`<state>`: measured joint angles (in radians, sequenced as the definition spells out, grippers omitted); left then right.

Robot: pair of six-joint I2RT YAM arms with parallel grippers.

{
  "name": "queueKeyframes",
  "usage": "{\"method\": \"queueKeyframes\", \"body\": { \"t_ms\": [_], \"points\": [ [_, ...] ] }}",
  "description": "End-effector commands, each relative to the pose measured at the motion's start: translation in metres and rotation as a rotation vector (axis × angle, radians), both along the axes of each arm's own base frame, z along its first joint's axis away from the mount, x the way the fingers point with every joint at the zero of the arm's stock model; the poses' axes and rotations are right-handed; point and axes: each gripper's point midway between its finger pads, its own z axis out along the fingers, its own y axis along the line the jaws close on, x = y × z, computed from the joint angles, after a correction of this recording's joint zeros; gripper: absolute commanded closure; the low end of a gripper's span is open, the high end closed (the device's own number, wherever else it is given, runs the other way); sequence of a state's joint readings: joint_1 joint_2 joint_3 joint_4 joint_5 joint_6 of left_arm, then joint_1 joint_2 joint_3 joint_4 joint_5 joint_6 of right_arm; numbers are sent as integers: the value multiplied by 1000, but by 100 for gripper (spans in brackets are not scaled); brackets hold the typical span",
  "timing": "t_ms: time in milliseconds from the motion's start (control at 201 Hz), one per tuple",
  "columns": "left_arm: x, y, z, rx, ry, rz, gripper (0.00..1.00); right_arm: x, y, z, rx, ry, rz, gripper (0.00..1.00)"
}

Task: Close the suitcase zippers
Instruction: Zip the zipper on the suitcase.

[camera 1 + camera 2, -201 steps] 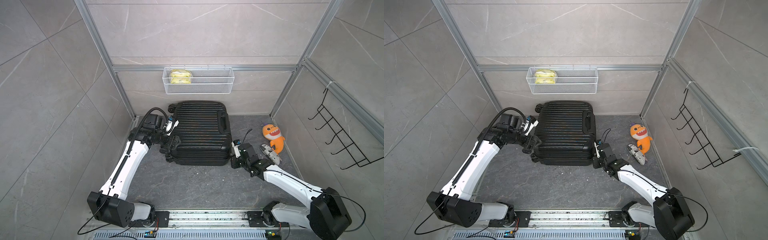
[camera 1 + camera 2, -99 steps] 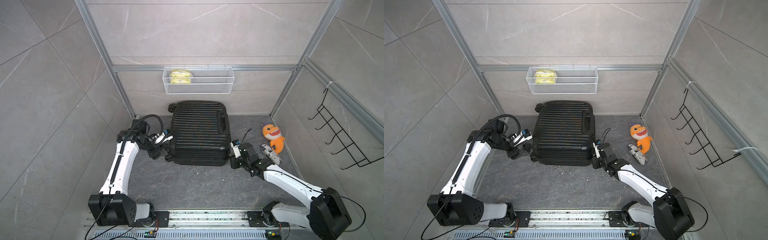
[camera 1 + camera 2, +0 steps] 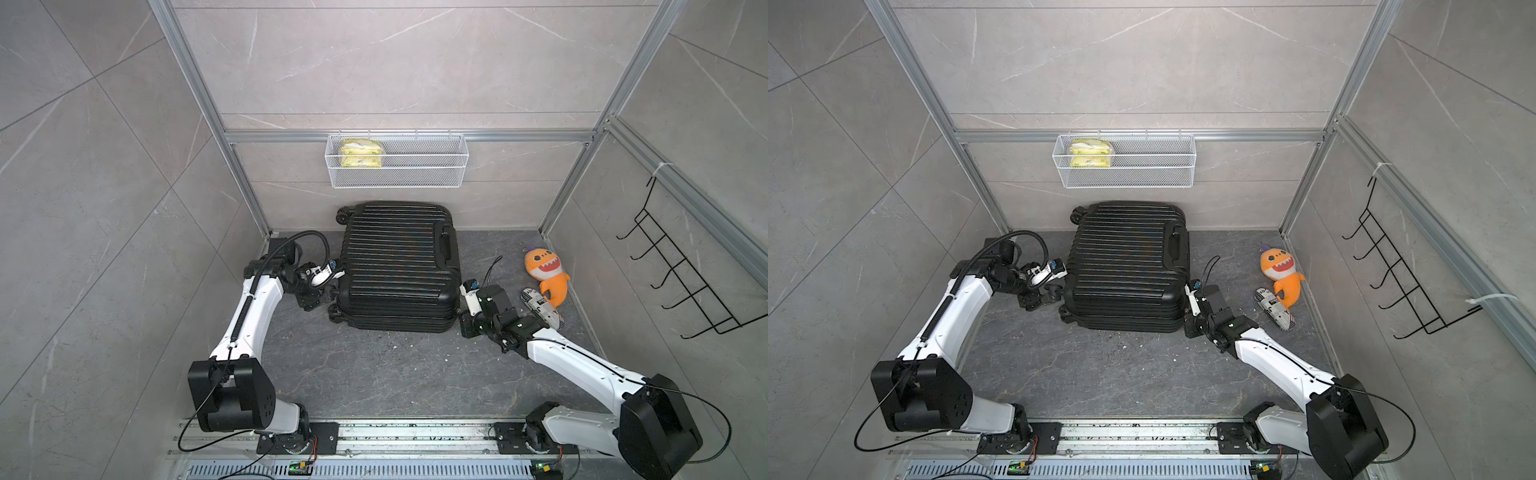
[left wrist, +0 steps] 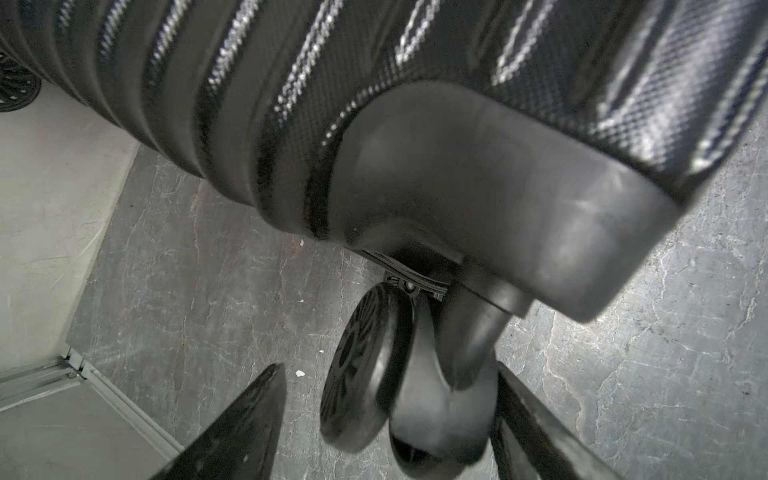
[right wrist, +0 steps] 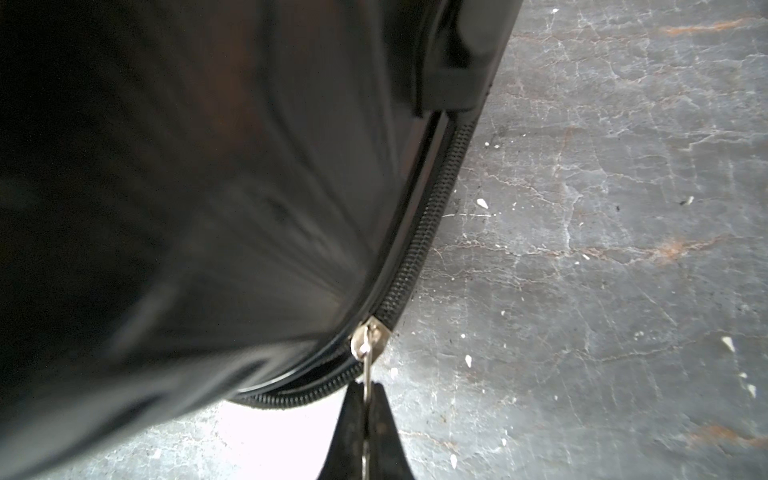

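At the suitcase's left side, by its near corner, the left end effector (image 4: 388, 374) stands spread with a caster wheel (image 4: 365, 365) between its fingers (image 4: 241, 424), and whether either finger touches the wheel cannot be told. A caster swivels and rolls, so I judge it a poor brace: a tug from the suitcase's other side could make the case pivot or slide rather than let the slider travel. The suitcase (image 3: 399, 266) lies flat on the grey worktop (image 3: 374, 374) with its shells together, ribbed face up and side handle toward its right edge. At the suitcase's near right corner, the right end effector (image 5: 366, 388) is pressed together on the thin metal pull tab (image 5: 368, 370), with the slider (image 5: 370, 336) sitting right on the bend of the zipper track (image 5: 428, 232). That bend is the likeliest trouble spot. A pull that leaves the line of the track could cock the slider and jam the teeth, and the slim, smooth tab could slip out of the pinch under load. Which stretch of track is already meshed I cannot tell. Right of the suitcase, an orange plush toy (image 3: 544, 272) and a rolled patterned bundle (image 3: 540, 309) lie near the right forearm, where a sweep along that side could knock them
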<state>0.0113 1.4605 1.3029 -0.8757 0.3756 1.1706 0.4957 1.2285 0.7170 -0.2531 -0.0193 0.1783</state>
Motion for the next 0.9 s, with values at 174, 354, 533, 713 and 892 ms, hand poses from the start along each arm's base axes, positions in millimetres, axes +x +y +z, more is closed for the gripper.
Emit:
{"method": "queueKeyframes", "body": {
  "t_ms": [174, 354, 533, 713, 892],
  "points": [
    [-2, -22, -6, -65, 30, -104, 24, -3, 16, 9, 27, 1, 88, 100],
    [-13, -22, -12, -42, 82, -101, 35, -4, 16, 9, 27, 0, 95, 100],
    [-19, -18, -19, -21, 87, -75, 63, -11, 19, 9, 35, 6, 135, 100],
    [-18, -18, -18, -30, 61, -49, 94, -18, 22, 8, 51, 10, 171, 100],
    [-7, -20, -5, -88, 31, 43, 95, -30, 26, 9, 67, 42, 228, 100]
  ]
}}
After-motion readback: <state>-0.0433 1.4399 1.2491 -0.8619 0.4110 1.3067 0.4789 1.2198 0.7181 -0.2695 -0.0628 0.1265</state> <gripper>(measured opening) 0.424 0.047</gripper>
